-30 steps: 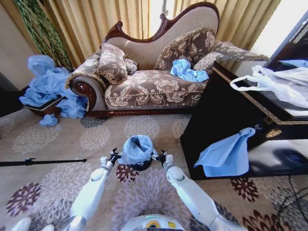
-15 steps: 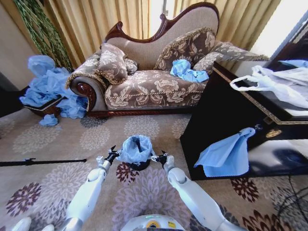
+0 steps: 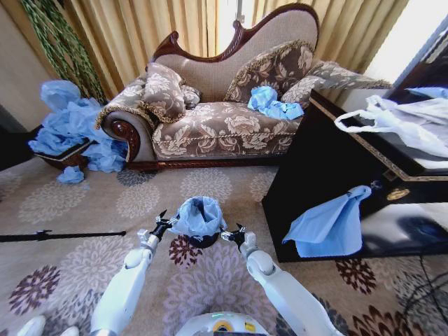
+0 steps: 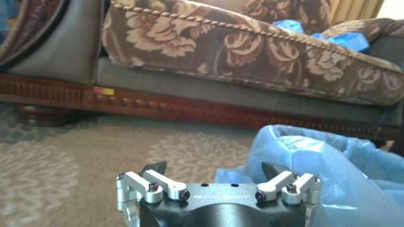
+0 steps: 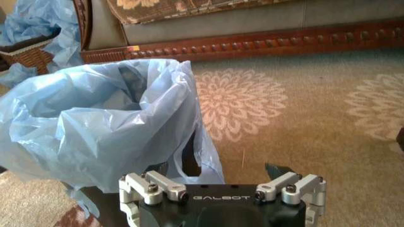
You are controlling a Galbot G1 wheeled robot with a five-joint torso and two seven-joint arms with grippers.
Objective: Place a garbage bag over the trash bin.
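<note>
Two grippers: both low over the carpet, one on each side of the one bin.
Left gripper [image 3: 162, 223]: at the bin's left side, fingers spread apart and holding nothing; in the left wrist view [image 4: 215, 168] the blue film lies just beside one finger, and whether they touch is hard to say.
Right gripper [image 3: 233, 234]: at the bin's right side, fingers likewise spread and empty; in the right wrist view [image 5: 218, 169] the bag hangs just ahead of them.
Garbage bag [image 3: 198, 215]: one light blue film bag, sitting in the trash bin's mouth, its top folded out over the rim and draped partway down the sides, the opening upward.
Trash bin [image 3: 203, 241]: one small black bin, upright on the patterned carpet [image 3: 84, 203] straight ahead of the robot, only its lower part showing below the film.
Dark cabinet [image 3: 329, 168]: one, to the right, with one more blue bag [image 3: 329, 224] hanging down its front.
White bag [image 3: 406, 122]: one, with loop handles, lying on the cabinet top.
Sofa [image 3: 224, 105]: one, beyond the bin, with a crumpled blue bag [image 3: 273, 103] on its seat.
Blue bag heap [image 3: 70, 129]: one pile, far left beside the sofa arm, too many to count.
</note>
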